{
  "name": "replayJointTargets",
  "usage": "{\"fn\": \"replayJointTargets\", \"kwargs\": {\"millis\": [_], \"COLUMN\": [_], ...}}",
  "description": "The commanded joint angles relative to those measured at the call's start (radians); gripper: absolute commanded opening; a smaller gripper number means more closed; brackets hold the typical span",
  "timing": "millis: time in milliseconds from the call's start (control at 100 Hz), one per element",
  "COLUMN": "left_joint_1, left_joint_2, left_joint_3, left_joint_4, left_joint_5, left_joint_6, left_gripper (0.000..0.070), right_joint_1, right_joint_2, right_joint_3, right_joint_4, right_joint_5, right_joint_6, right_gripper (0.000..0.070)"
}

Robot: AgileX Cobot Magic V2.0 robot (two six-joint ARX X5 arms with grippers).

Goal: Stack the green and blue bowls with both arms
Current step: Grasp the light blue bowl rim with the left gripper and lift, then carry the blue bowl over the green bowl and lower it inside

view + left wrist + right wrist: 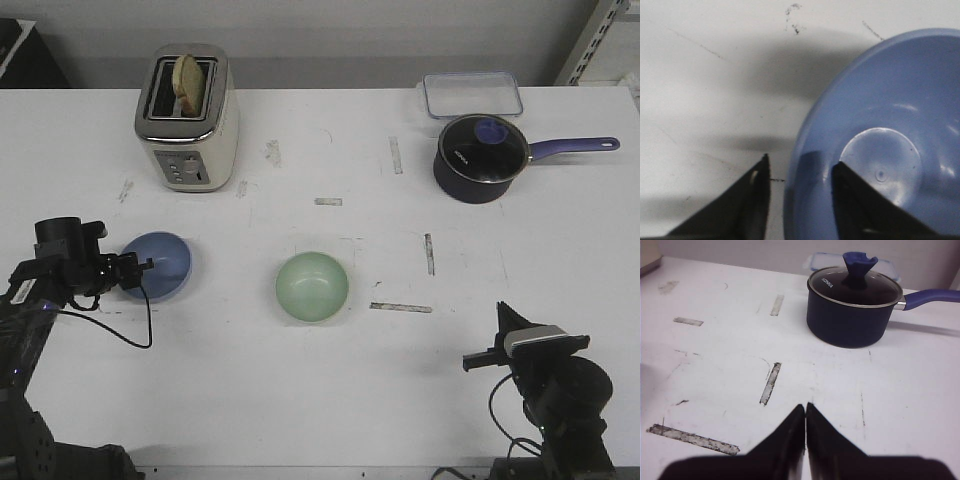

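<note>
The light blue bowl (160, 262) sits on the white table at the left. The pale green bowl (312, 287) sits near the table's middle, apart from the blue one. My left gripper (138, 268) is open and straddles the blue bowl's near-left rim. In the left wrist view (800, 167) one finger is inside the blue bowl (890, 100) and the other is outside over the table, with a gap to the rim on each side. My right gripper (502, 312) is shut and empty at the front right, over bare table (805, 406).
A cream toaster (187, 115) with a bread slice stands at the back left. A dark blue lidded saucepan (482, 155) with its handle pointing right stands at the back right, also in the right wrist view (852, 307). A clear container (472, 93) lies behind it. Worn tape marks dot the table.
</note>
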Motion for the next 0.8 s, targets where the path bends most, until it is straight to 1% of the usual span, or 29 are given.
{"fn": "replayJointTargets", "kwargs": {"millis": [0,160,310,420,460,590,700,790], "left_joint_1": [0.003,0.003,-0.018,-0.060,-0.087,-0.207,-0.344,-0.467], "left_joint_2": [0.011,-0.004,-0.063,-0.124,-0.145,-0.188,-0.194,-0.193], "left_joint_3": [0.013,0.026,0.083,0.156,0.188,0.303,0.383,0.397], "left_joint_4": [0.001,0.000,-0.002,-0.007,-0.014,-0.061,-0.108,-0.118], "left_joint_5": [0.003,0.008,0.021,0.021,0.021,0.021,0.021,0.021], "left_joint_6": [-0.002,-0.004,-0.006,-0.047,-0.058,-0.058,-0.058,-0.059], "left_gripper": [0.0000,0.0001,0.0001,0.0001,0.0001,0.0001,0.0001,0.0001], "right_joint_1": [0.001,0.002,0.002,0.002,0.002,0.002,0.002,0.002], "right_joint_2": [0.006,0.005,0.006,0.006,0.006,0.006,0.006,0.005], "right_joint_3": [0.002,0.002,0.002,0.002,0.002,0.002,0.002,0.002], "right_joint_4": [0.010,0.010,0.010,0.010,0.009,0.009,0.009,0.009], "right_joint_5": [0.000,0.000,0.000,0.000,0.000,0.000,0.000,0.000], "right_joint_6": [-0.001,0.000,-0.001,0.000,0.000,0.000,0.000,0.000], "right_gripper": [0.0000,0.0000,0.0000,0.0000,0.0000,0.0000,0.0000,0.0000]}}
